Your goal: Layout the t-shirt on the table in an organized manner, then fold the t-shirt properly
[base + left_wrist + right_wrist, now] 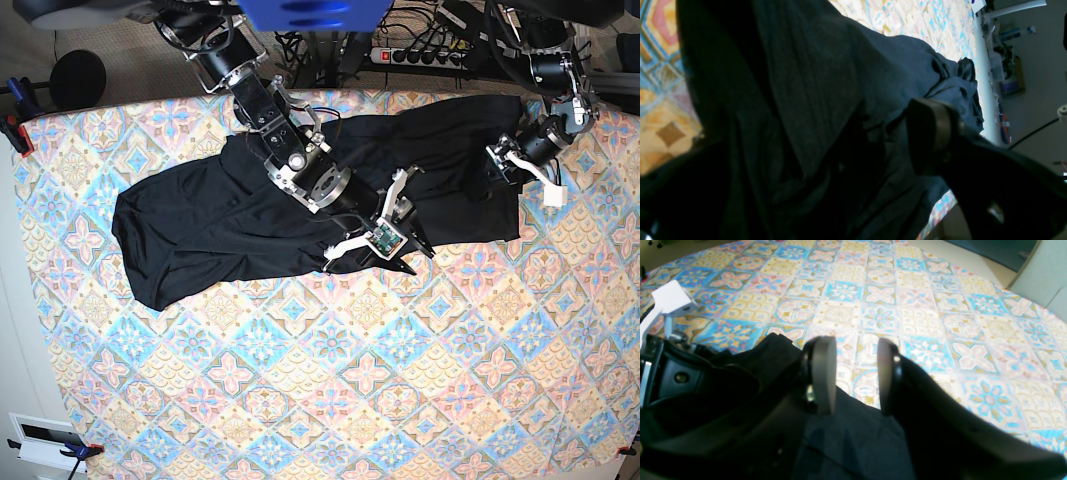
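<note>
Patterned table [300, 400] fills base view, bare tiles across lower half. Black t-shirt [220, 220] spread crumpled across upper half, from left of frame to upper right. Right gripper [400, 262] at frame centre, over shirt's lower hem; right wrist view shows fingers [823, 373] spread apart, nothing between them, shirt edge beneath. Left gripper [503, 163] at upper right on shirt's end; cloth lies beneath its open fingers in left wrist view.
</note>
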### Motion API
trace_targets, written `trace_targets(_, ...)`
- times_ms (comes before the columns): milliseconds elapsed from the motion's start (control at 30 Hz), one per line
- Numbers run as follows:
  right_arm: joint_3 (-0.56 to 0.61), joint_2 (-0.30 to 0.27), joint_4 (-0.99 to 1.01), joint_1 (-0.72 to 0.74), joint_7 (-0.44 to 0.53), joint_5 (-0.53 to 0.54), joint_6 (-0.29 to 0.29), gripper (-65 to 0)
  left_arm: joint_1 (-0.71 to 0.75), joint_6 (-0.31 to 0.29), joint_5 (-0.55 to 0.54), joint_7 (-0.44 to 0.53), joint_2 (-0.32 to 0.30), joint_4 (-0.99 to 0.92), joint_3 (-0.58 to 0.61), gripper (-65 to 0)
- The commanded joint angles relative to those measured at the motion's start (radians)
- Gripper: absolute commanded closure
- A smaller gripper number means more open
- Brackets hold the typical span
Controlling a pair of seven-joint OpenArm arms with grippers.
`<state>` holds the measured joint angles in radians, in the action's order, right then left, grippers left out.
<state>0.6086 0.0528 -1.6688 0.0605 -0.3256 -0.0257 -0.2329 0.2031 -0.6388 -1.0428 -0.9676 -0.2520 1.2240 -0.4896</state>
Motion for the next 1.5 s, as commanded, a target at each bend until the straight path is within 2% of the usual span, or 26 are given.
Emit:
trace_targets(0, 0.001, 0.012, -0.017, 0.015, 0.029, 0.005, -0.001, -19.4, 0.026, 0.063, 0.146, -0.142, 0.012, -0.017, 0.024, -51.2)
trace_targets(133, -0.006, 0.012, -0.015, 0.015, 0.029, 0.005, -0.001, -19.4, 0.029, 0.063, 0.146, -0.142, 0.006, -0.017, 0.024, -51.2)
trace_targets(400, -0.177, 0.014, -0.026, -0.058, 0.029, 0.005, -0.001, -19.4, 0.026, 0.063, 0.146, -0.138, -0.02, -0.017, 0.039, -51.2)
trace_targets(567, -0.191, 0.014, -0.026, -0.069, 0.029, 0.005, -0.001, -19.4, 0.025, 0.063, 0.146, -0.138, -0.017, -0.017, 0.042, -50.9)
trace_targets(633, -0.191, 0.014, -0.026, -0.069, 0.029, 0.005, -0.001, -19.4, 0.025, 0.063, 0.146, -0.138, -0.017, -0.017, 0.042, -48.5)
trace_targets(800, -0.235, 0.014, -0.027, -0.069, 0.029, 0.005, -0.001, -19.3, 0.029, 0.063, 0.146, -0.144, -0.033, -0.016, 0.044, -33.9)
trace_targets(933, -0.295, 0.014, -0.04, -0.069, 0.029, 0.005, -0.001, -19.3, 0.034, 0.063, 0.146, -0.144, -0.066, -0.019, 0.044, -25.3)
trace_targets(1067, -0.315, 0.014, -0.04, -0.069, 0.029, 0.005, -0.001, -19.3, 0.048, 0.063, 0.147, -0.144, -0.077, -0.016, 0.045, -24.0)
trace_targets(1300, -0.315, 0.014, -0.04, -0.069, 0.029, 0.005, -0.001, -19.3, 0.046, 0.063, 0.141, -0.138, -0.079, -0.016, 0.147, -21.8)
trace_targets(1467, -0.315, 0.014, -0.04, -0.069, 0.029, 0.005, -0.001, -19.3, 0.045, 0.063, 0.141, -0.138, -0.077, -0.016, 0.15, -21.9)
